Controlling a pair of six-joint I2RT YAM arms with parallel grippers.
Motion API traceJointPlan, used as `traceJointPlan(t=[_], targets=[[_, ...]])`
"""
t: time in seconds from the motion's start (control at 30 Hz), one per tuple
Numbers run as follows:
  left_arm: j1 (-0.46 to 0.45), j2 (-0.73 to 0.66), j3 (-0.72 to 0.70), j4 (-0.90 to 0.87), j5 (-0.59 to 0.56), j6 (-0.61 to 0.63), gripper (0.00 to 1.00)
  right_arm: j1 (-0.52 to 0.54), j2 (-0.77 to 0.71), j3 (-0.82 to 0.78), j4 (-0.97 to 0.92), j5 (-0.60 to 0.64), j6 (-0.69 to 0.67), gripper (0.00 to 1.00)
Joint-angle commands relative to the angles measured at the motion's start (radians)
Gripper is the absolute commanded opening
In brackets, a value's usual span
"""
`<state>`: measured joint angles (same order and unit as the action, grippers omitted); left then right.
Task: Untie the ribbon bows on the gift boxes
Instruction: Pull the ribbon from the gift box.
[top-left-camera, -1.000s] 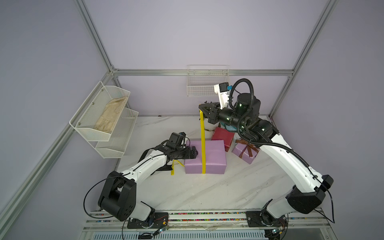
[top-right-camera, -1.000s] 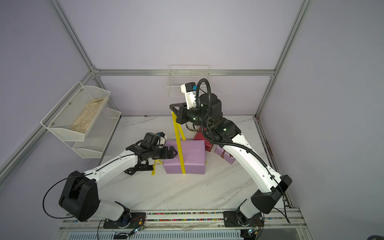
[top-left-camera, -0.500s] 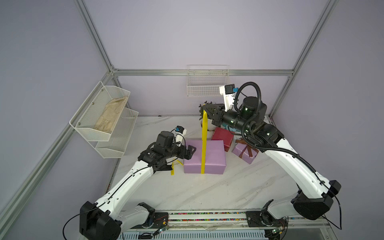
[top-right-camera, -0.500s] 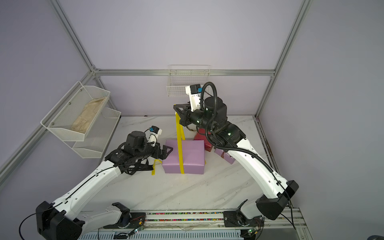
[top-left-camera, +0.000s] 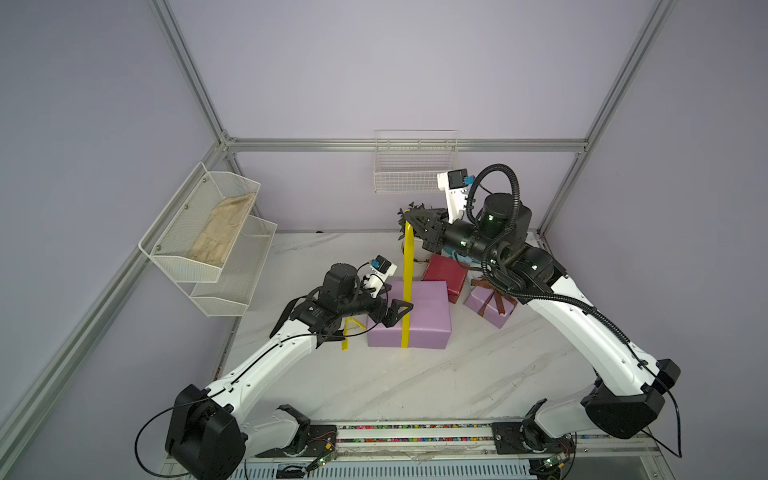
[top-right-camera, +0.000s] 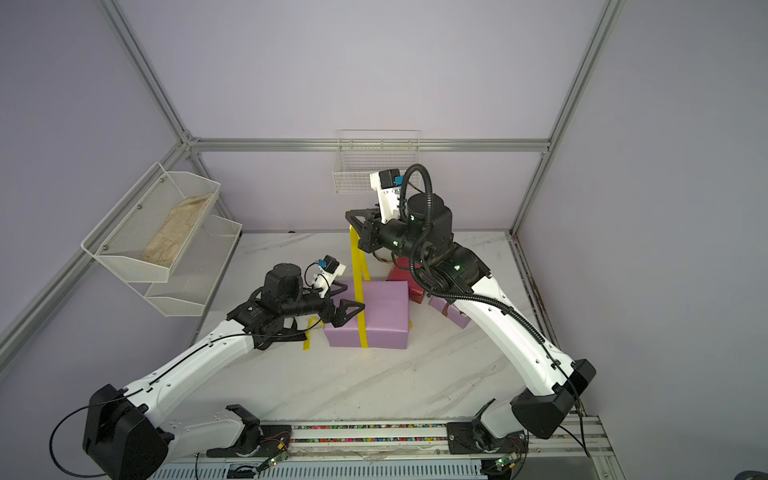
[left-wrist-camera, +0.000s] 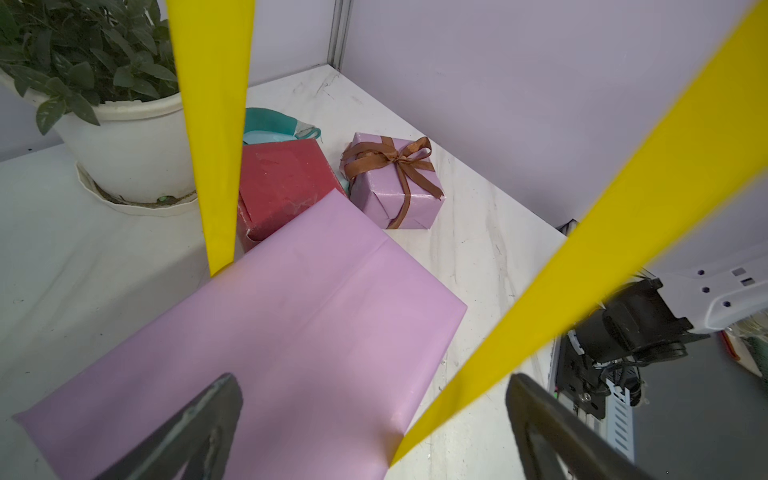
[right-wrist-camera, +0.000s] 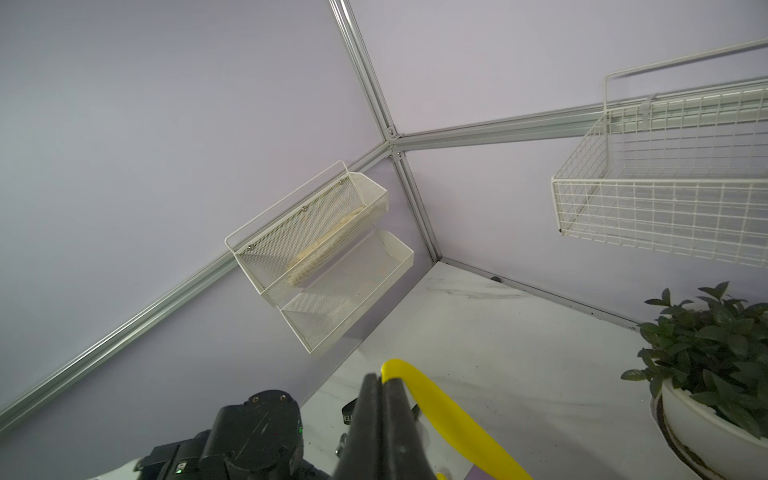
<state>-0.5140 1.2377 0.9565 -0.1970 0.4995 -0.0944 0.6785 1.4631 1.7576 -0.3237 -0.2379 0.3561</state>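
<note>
The right tool (top-left-camera: 409, 216) is raised over the back of the worktop (top-left-camera: 415, 386), its jaws pressed together on the top of the yellow ribbon (top-left-camera: 408, 266). In its wrist view the ribbon (right-wrist-camera: 440, 411) curls out beside the closed fingers (right-wrist-camera: 380, 399).

From that grip 2 strands drop to the big box (top-left-camera: 428, 316) at the worktop's centre, 1 to its 12 o'clock edge (left-wrist-camera: 212, 145) and 1 to its 6 o'clock edge (left-wrist-camera: 582, 257). This leaves the lilac top (left-wrist-camera: 311, 311) bare. In both top views the ribbon runs down the box's front face. A loose yellow end lies on the worktop at the box's 8 o'clock, probably part of the same ribbon.

The left tool (top-left-camera: 395, 311) sits at the box's 9 o'clock edge with jaws wide apart and nothing between them. It is raised well above the box top, and its wrist view shows both fingers (left-wrist-camera: 199, 424) spread above the lilac paper.

The red box (left-wrist-camera: 282, 183) touches the big box at 1 o'clock. The small box (left-wrist-camera: 395, 187) stands just beside the red one at 2 o'clock, with its brown bow (left-wrist-camera: 395, 160) tied. A white pot (left-wrist-camera: 133, 158) with a plant stands at 12 o'clock.
</note>
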Motion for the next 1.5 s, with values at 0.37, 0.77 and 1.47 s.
traceJointPlan(t=[0.37,0.77,1.47], targets=[[-0.003,0.137,-0.056,0.421,-0.2,0.132,1.0,-0.004,-0.142,-0.178,0.034,-0.1,0.134,0.0],[-0.003,0.308,0.061,0.426,-0.124,0.173,0.94,-0.003,-0.238,-0.265,0.002,-0.075,0.166,0.0],[-0.003,0.376,0.105,0.551,-0.167,0.179,1.0,-0.004,-0.185,-0.376,0.103,-0.281,0.311,0.0]])
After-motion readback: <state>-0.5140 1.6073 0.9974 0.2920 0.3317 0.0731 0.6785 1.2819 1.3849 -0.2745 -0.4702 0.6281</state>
